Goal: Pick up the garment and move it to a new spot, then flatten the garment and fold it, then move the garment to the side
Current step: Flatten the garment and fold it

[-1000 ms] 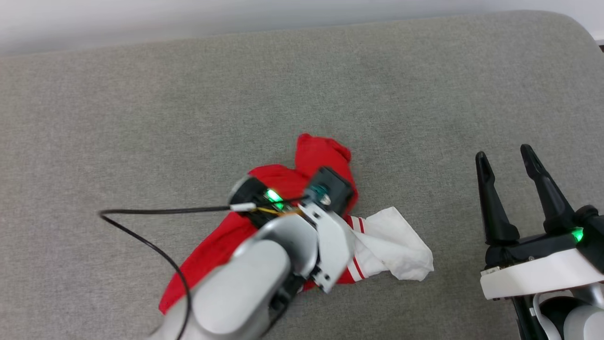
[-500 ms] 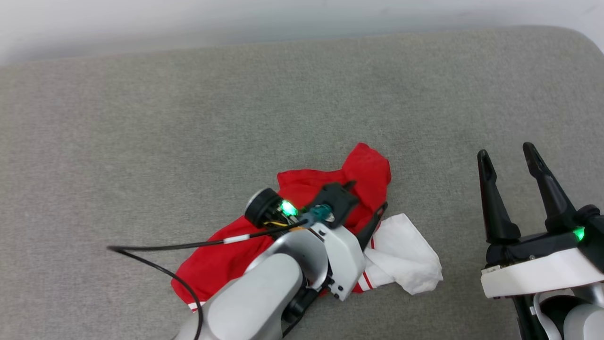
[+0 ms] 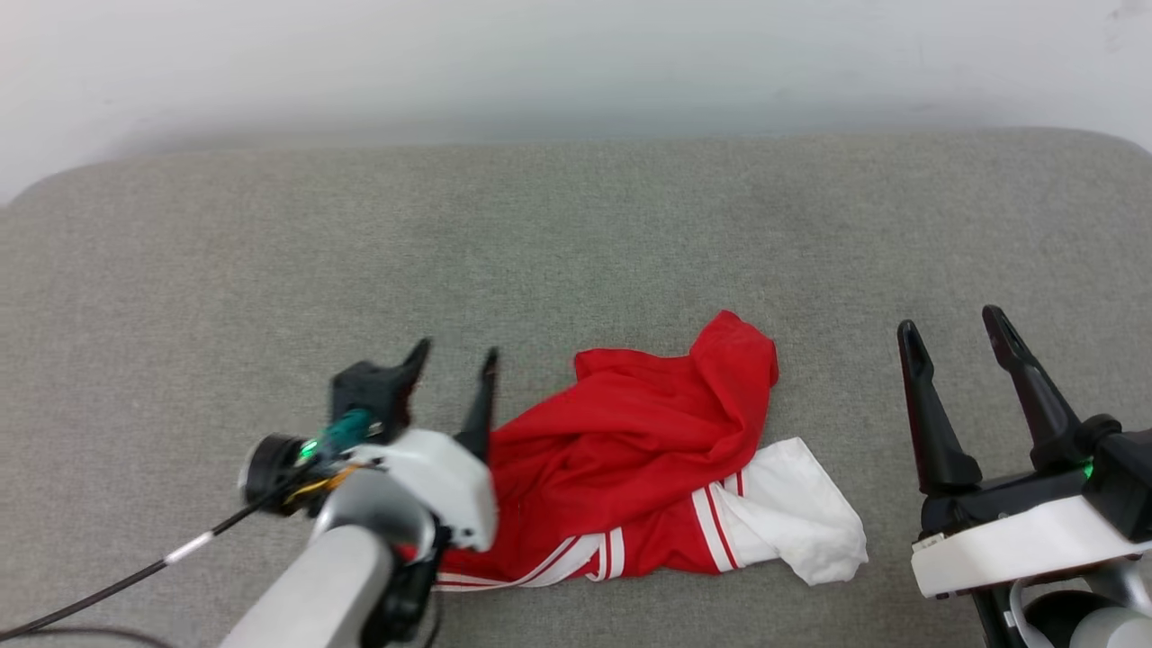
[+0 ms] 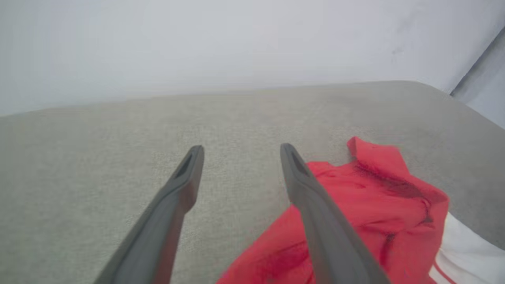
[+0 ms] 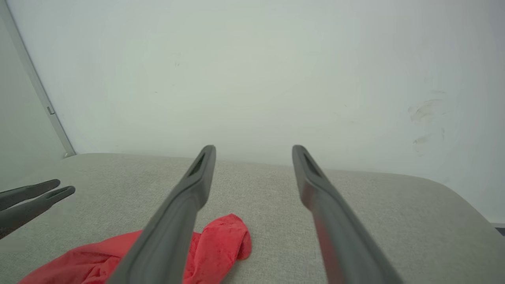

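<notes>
Two finger pairs apart: left gripper [image 3: 456,349] has just released the crumpled garment [image 3: 630,450], right gripper [image 3: 948,319] idle; flattening presumably next.

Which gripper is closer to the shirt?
The left gripper: one finger is right beside the shirt; the right gripper stands clear of it.

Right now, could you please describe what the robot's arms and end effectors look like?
The left end effector and right end effector each have two long, tapering black fingers on a white housing with a green light. The left forearm is silver-grey; a black cable with a white band trails from its wrist.
</notes>
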